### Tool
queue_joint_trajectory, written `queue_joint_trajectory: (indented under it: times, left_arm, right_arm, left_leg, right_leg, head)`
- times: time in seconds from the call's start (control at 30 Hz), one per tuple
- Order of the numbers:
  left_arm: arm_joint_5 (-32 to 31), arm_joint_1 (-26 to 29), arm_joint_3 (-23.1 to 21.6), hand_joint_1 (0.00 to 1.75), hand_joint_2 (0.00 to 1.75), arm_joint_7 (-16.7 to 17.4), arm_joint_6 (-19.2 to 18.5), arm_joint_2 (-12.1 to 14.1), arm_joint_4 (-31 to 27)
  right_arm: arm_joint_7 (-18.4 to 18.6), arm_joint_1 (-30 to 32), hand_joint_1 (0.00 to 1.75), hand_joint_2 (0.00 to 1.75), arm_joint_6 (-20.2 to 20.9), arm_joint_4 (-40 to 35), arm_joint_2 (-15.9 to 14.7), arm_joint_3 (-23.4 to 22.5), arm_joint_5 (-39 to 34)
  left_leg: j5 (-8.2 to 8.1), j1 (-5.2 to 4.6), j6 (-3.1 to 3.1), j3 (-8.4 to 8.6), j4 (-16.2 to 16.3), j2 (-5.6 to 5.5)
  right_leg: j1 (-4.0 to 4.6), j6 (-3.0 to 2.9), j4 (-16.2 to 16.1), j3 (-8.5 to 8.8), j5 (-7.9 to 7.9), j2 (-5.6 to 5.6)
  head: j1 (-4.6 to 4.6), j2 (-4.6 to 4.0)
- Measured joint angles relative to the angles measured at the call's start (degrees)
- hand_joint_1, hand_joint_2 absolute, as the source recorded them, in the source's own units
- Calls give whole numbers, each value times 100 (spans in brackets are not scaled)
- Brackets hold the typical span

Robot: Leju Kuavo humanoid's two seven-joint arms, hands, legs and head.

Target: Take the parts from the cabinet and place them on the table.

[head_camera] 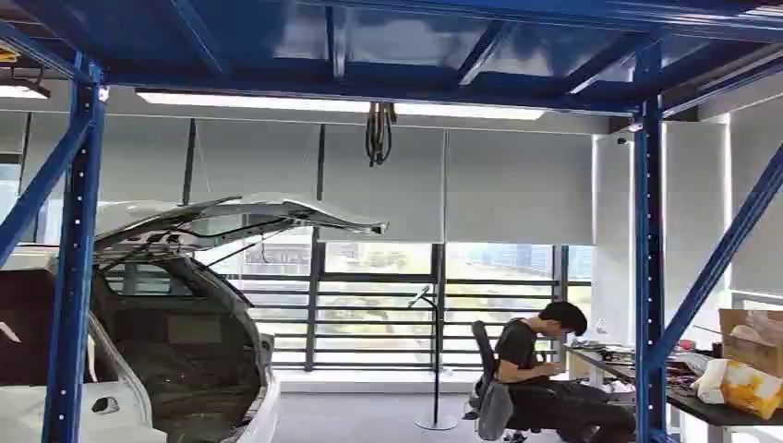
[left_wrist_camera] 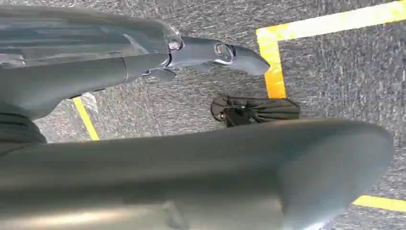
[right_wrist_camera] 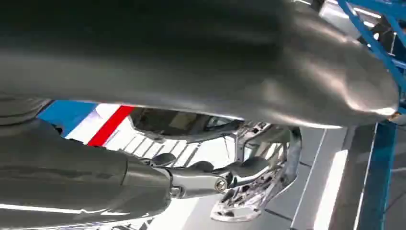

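In the right wrist view my right hand (right_wrist_camera: 225, 158) is empty; the shiny silver shape with cut-outs behind the fingers is the raised hatch of the car; the fingers hide part of it. In the left wrist view my left hand (left_wrist_camera: 201, 86) hangs over grey carpet with its fingers (left_wrist_camera: 239, 53) stretched out and nothing in it. A dark table (head_camera: 711, 413) stands at the far right of the head view, carrying a cardboard box (head_camera: 750, 340) and a yellow-and-white bag (head_camera: 739, 386).
Blue steel rack posts (head_camera: 72, 277) (head_camera: 649, 277) frame the view left and right. A white car (head_camera: 157, 369) with its hatch raised stands at the left. A person (head_camera: 540, 378) sits on a chair at the table. Yellow floor tape (left_wrist_camera: 273, 62) marks the carpet.
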Motion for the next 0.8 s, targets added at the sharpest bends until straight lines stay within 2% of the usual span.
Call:
queue_joint_trajectory:
  times: [0.2,0.23,0.3,0.4,0.53,0.7,0.8]
  left_arm:
    - [-31,-22,195,0,0,-35,0,-11,42]
    - [-31,-28,249,0,0,-44,0,-15,57]
    - [-20,-32,332,0,0,-48,0,-28,81]
    - [26,-37,424,0,0,-13,22,-63,98]
    - [72,-41,505,0,0,0,92,-109,122]
    - [107,-45,573,0,0,15,129,-144,136]
    - [122,-48,601,0,0,28,129,-155,138]
  right_arm:
    - [543,7,0,0,103,118,-343,166,-787]
    - [676,24,0,0,76,118,-376,219,-901]
    - [950,45,0,0,-82,116,-391,312,-957]
    - [1126,131,0,0,-508,70,-341,411,-454]
    - [1030,336,0,0,-980,-85,-102,592,460]
    - [1145,470,0,0,-1364,-325,212,891,951]
    - [1255,507,0,0,-1513,-479,297,1027,1214]
  left_leg:
    - [-7,-21,29,-4,6,0]
    - [-7,-22,29,-3,7,0]
    - [-7,-21,29,-3,7,0]
    - [-7,-13,29,-2,7,-1]
    - [-7,3,28,-3,5,0]
    - [-6,8,27,-3,4,1]
    - [-6,8,27,-3,3,1]
  right_leg:
    - [-17,39,-23,4,15,-9]
    - [-18,62,-23,4,12,-9]
    - [-18,70,-23,2,9,-10]
    - [-13,72,-22,0,8,-13]
    - [0,70,-16,-4,7,-10]
    - [8,69,-9,-9,6,-8]
    - [8,69,-8,-8,6,-9]
  head:
    - [0,0]
    - [0,0]
    - [0,0]
    - [0,0]
    - [0,0]
    - [0,0]
    - [0,0]
